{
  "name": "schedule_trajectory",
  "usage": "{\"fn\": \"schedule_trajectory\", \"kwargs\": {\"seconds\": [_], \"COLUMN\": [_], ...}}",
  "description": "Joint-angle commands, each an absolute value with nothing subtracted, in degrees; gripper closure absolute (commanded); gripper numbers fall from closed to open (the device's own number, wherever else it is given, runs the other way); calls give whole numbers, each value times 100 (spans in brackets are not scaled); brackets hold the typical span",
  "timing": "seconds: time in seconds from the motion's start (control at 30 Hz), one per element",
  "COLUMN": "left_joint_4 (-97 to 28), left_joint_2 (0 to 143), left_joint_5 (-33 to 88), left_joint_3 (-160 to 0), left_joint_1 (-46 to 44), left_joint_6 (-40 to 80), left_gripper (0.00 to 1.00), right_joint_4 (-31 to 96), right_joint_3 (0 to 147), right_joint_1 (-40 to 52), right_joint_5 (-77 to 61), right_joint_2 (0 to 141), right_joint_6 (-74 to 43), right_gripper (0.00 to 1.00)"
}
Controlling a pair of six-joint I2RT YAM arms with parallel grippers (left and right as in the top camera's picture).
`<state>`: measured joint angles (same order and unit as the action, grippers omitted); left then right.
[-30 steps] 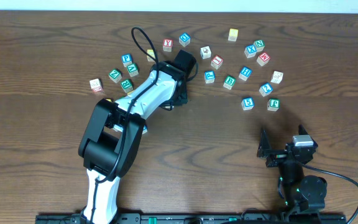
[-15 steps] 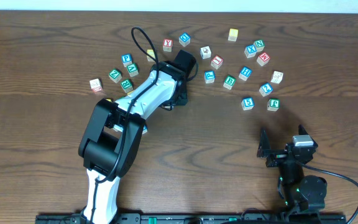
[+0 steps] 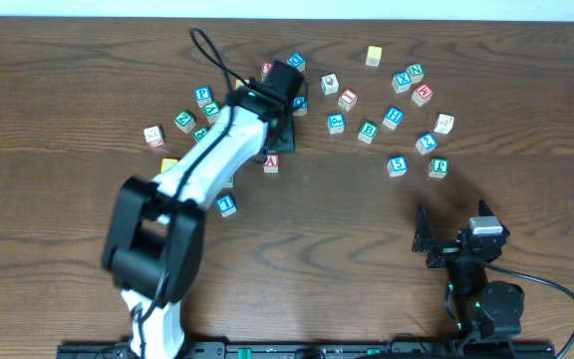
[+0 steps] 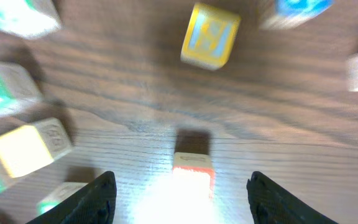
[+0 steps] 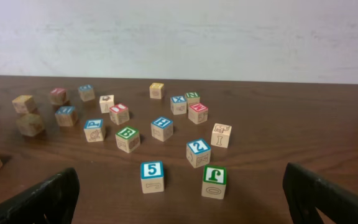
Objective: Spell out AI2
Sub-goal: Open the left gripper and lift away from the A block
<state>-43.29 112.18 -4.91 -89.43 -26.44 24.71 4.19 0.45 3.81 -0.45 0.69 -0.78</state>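
From overhead the left claw (image 3: pixel 275 148) hangs over the middle of the counter (image 3: pixel 347 229), just above the red-framed A cube (image 3: pixel 270 162). That cube lies flat on the wood, apart from the main scatter, and the arm hides how the jaws stand there. The left wrist view settles it: the fingers (image 4: pixel 98 199) are spread wide, released. A red-rimmed cube, by its place the A cube, lies on the counter between them and touches neither, its letter lost in glare and blur. That view also shows a yellow-framed cube (image 4: pixel 210 35) beyond the claw, its blue mark too blurred to read. The blue-framed 2 cube (image 3: pixel 426 143) sits in the right-hand cluster, well apart from the A cube. The right wrist view reads its 2 plainly, with a blue-framed 5 cube (image 5: pixel 151 175) and a green-framed J cube (image 5: pixel 214 181) nearer the camera. Farther back are a green B cube (image 5: pixel 127 138), a blue H cube (image 5: pixel 162 127), a blue X cube (image 5: pixel 178 103) and a green N cube (image 5: pixel 192 97). A pale cube (image 5: pixel 221 134) just beside the 2 cube shows an I-shaped stroke on its side face, but which red-framed block bears the I I cannot tell in any view. Only the overhead view shows a blue-framed cube with a 1-like stroke (image 3: pixel 227 204) beside the left arm (image 3: pixel 197 170). The right claw (image 3: pixel 453 231) sits at the counter's near right, fingers wide apart, released and holding nothing
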Motion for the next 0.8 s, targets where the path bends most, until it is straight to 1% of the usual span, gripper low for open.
{"fn": "schedule_trajectory", "kwargs": {"seconds": [0.0, 0.33, 0.77], "left_joint_4": [-4386, -4556, -4609], "left_joint_2": [10731, 10057, 10040], "left_joint_5": [-556, -563, -561], "left_joint_3": [-9155, -9155, -9153], "left_joint_1": [-2604, -2604, -2604], "left_joint_6": [2355, 2292, 2294], "left_gripper": [34, 33, 33], "right_joint_4": [438, 438, 438], "right_joint_3": [32, 32, 32], "right_joint_1": [340, 340, 340], "right_joint_5": [-62, -62, -60], "right_joint_2": [38, 38, 38], "right_joint_6": [-12, -12, -12], "right_gripper": [1, 1, 1]}}
